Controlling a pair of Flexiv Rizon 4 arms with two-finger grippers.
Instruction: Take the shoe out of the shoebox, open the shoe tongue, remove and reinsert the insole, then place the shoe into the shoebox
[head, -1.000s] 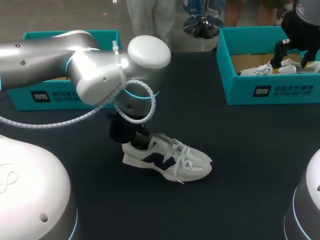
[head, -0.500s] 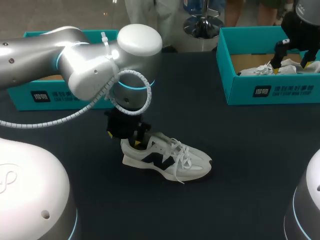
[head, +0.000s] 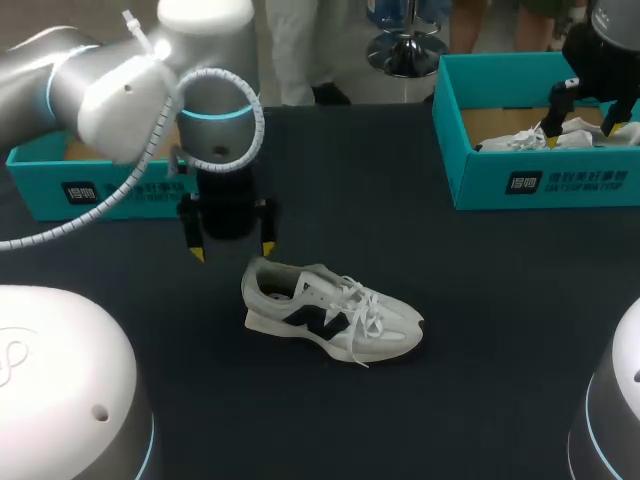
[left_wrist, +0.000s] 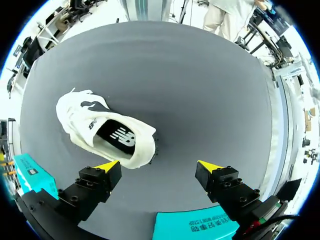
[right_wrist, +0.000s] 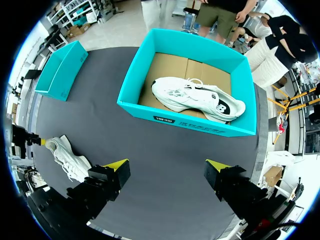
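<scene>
Near the middle of the dark worktop (head: 480, 300), the head view shows a white sneaker with a navy side logo (head: 330, 315) standing on its sole, toe pointing right. The left end effector (head: 232, 250) hangs just beyond its heel, fingers spread and empty. The right end effector (head: 583, 120), also spread, is over the far-right teal cardboard shoebox (head: 540, 182). A far-left teal shoebox (head: 100, 185) sits behind the left arm.

Left wrist view: the sneaker (left_wrist: 107, 135) lies ahead of the spread end effector (left_wrist: 159, 166), its heel close to one fingertip, and its black insole (left_wrist: 116, 135) is visible.

Right wrist view: ahead of the open end effector (right_wrist: 167, 164), the shoebox (right_wrist: 185, 122) holds a second white sneaker (right_wrist: 197, 97).
</scene>
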